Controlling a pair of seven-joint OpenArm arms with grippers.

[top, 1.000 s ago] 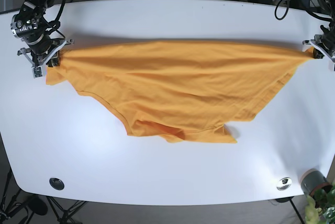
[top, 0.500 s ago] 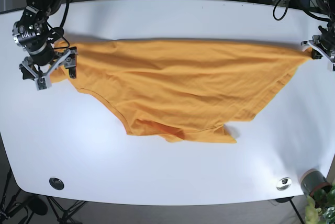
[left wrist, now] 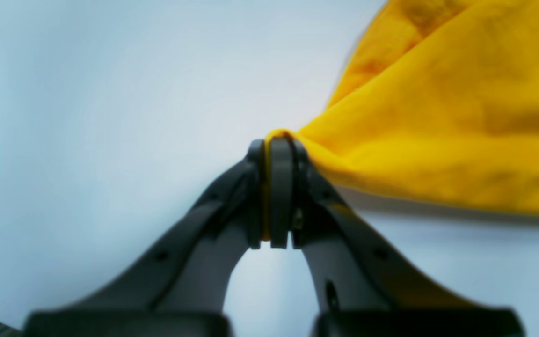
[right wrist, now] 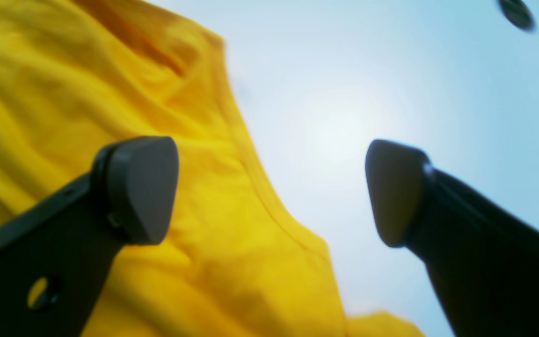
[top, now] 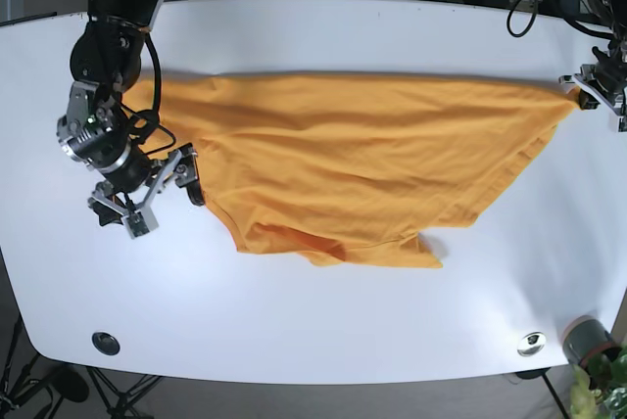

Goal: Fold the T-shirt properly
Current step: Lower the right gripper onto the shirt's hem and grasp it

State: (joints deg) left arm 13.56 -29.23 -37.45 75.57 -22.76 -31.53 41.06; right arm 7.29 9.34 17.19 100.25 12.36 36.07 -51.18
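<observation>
We see an orange shirt [top: 353, 160] spread wide across the white worktop [top: 313, 321], its long straight edge on the far side and its loose, rumpled part reaching toward the near side around the middle. A sleeve or corner lies folded under near the near edge of the cloth.

Our left claw [left wrist: 279, 154] sits at the right end of the worktop in the base view [top: 588, 89]. Its jaws are clenched flat on a thin pinch of the shirt [left wrist: 438, 117]; a sliver of orange shows between the pads [left wrist: 281, 187]. From that pinch the cloth fans out and lies stretched toward the left of the scene.

Our right claw [right wrist: 269, 192] is at the left end in the base view [top: 162, 194], over the left part of the shirt and tilted. Its jaws stand wide apart with nothing between them: one fingertip [right wrist: 138, 187] hangs above the yellow-orange cloth [right wrist: 110, 117], the other above bare worktop. The hemmed edge of the shirt runs across between the two fingertips. Whether the tips touch the cloth we cannot tell.

On the near side of the worktop we see a dark round grommet [top: 106, 344] at the left and a silver one [top: 531, 344] at the right. A small potted plant [top: 593, 350] stands off the near right corner.
</observation>
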